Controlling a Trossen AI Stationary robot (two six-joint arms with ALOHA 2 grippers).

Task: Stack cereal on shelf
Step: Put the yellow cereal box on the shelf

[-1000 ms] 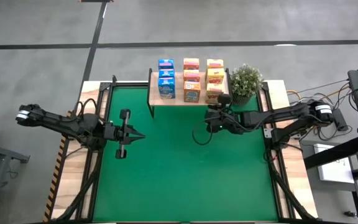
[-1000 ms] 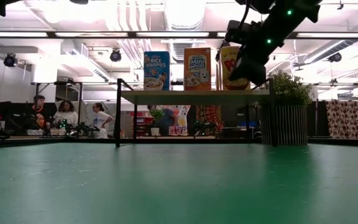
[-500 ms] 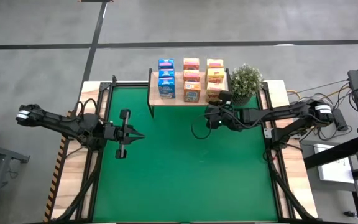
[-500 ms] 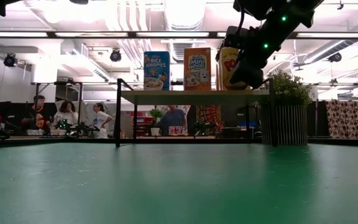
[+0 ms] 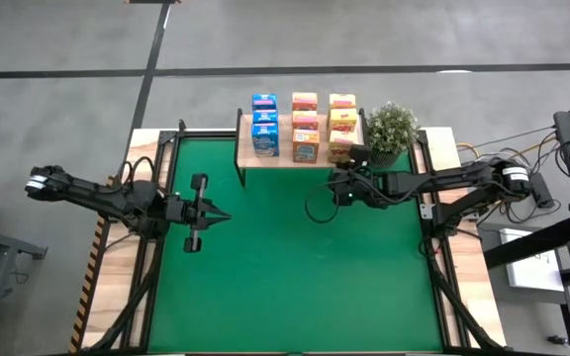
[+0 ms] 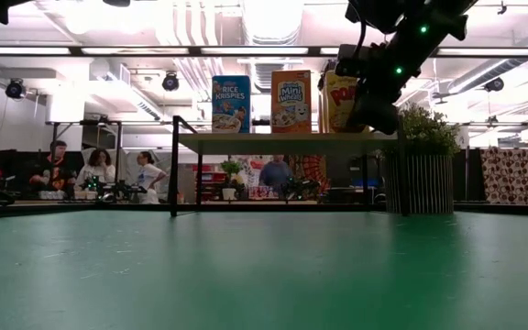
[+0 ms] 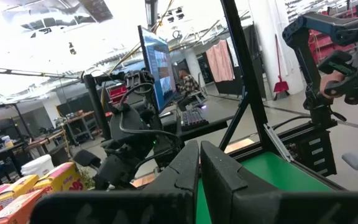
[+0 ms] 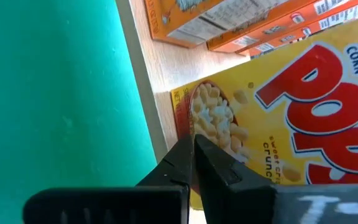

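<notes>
Nine cereal boxes (image 5: 305, 127) upright – fronts facing mat (image 5: 285, 257)

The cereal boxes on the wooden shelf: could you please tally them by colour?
Blue cardboard cereal boxes: 3
Orange-red cardboard cereal boxes: 3
Yellow cardboard cereal boxes: 3
Total: 9, all on the light-wood shelf.

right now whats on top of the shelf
Nine cereal boxes stand on the shelf in three rows: blue, orange-red, yellow. The low view shows only the front three; the right gripper partly covers the yellow one. The potted plant stands beside the shelf.
</notes>
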